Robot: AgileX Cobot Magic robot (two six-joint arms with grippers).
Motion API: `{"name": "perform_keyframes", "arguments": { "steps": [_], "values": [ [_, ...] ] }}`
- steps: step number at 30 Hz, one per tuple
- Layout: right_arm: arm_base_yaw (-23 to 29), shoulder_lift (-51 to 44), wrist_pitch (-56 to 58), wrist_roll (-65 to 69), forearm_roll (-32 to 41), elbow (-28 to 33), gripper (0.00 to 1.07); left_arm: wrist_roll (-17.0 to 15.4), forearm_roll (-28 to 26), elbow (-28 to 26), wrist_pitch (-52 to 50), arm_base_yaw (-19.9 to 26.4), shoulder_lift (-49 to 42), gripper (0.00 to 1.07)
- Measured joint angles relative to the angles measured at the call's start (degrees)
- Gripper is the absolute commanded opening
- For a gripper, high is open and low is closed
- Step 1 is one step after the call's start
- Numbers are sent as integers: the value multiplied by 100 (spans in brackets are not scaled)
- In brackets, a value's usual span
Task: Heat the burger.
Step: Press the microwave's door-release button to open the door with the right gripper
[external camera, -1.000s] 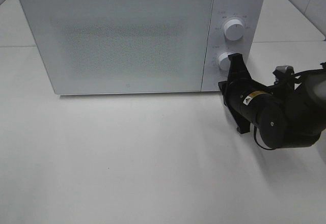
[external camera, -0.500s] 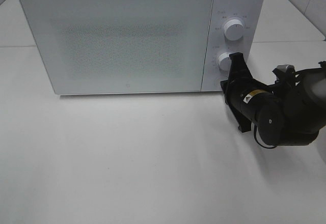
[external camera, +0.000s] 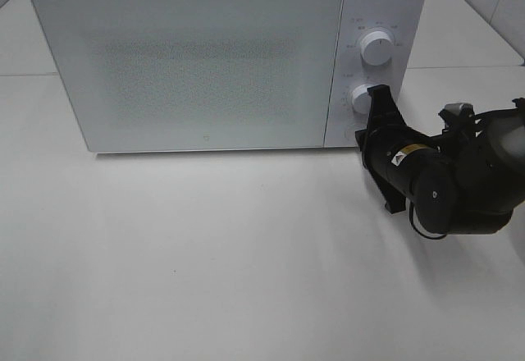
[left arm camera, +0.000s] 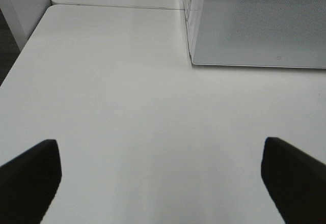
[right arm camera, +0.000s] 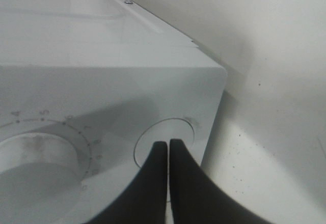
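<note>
The burger shows in no view, so its position, heading and long axis cannot be determined. It may be inside the oven, but the dotted door panel hides the cavity.

The white box-shaped microwave oven [external camera: 197, 66] stands on the white table [external camera: 205, 254] with its door shut. The control panel at the door's right carries an upper white round dial [external camera: 376, 47] and a lower white round dial [external camera: 363, 98].

Right gripper [right arm camera: 168, 145]: black fingers pressed together, tips against the round recessed button [right arm camera: 179, 128] at the panel's bottom corner, beside the lower dial.

Left gripper [left arm camera: 160, 178]: fingers spread wide, nothing between them, above bare table near the oven's left front corner.
</note>
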Motion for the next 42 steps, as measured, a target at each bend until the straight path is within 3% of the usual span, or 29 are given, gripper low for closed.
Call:
{"name": "perform_keyframes", "arguments": {
  "steps": [42],
  "values": [
    [0,241,-189,6,-46,-281,0,0,0,0,0,0,0,100]
  ]
}}
